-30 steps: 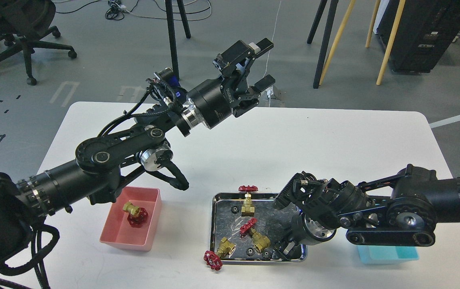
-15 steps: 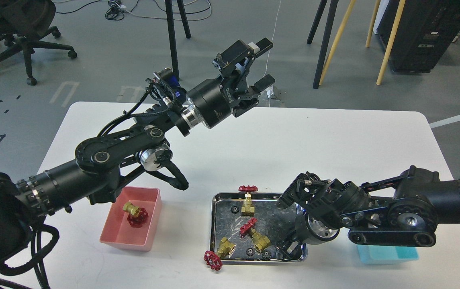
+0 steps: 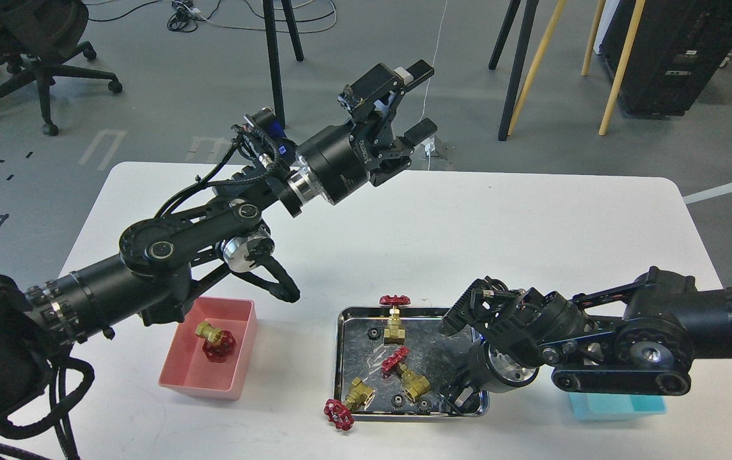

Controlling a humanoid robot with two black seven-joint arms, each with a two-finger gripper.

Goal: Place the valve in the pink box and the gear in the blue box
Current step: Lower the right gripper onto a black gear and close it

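One valve (image 3: 215, 342) lying inside the pink box (image 3: 236, 358), at lower left of the frame, red handwheel toward the bottom. Three more valves at lower centre: one (image 3: 394, 322) upright at the top edge of the steel tray (image 3: 342, 364), its handwheel past the rim; one (image 3: 406, 372) lying in the tray's middle; one (image 3: 348, 404) across the lower left rim, handwheel out on the white table (image 3: 468, 236). Small black gears in the tray: one (image 3: 373, 332) near the upper left corner, two (image 3: 397, 400) near the lower edge. Blue box (image 3: 615, 407) at lower right, mostly hidden under the right arm. Right gripper (image 3: 458, 399) lowered into the tray's lower right corner, seen dark and end-on; cannot tell how the jaws stand, nor whether something is between them. Left gripper (image 3: 418, 99) raised at upper centre, above the far table edge, jaws spread wide and empty.
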